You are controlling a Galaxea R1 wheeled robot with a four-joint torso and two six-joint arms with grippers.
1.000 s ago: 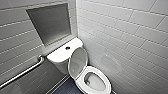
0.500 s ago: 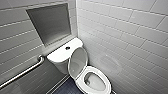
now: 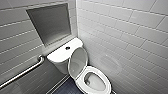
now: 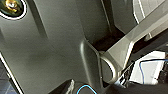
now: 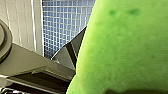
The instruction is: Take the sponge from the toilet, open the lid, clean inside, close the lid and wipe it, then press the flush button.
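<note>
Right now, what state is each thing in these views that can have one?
toilet: uncovered, open at the top.
lid: raised, standing up.
seat: down.
flush button: untouched, nothing on it.
sponge: off the toilet, carried close at the right wrist.

Grab rail [image 3: 25, 71], perhaps recessed wall niche [image 3: 51, 23]
</note>
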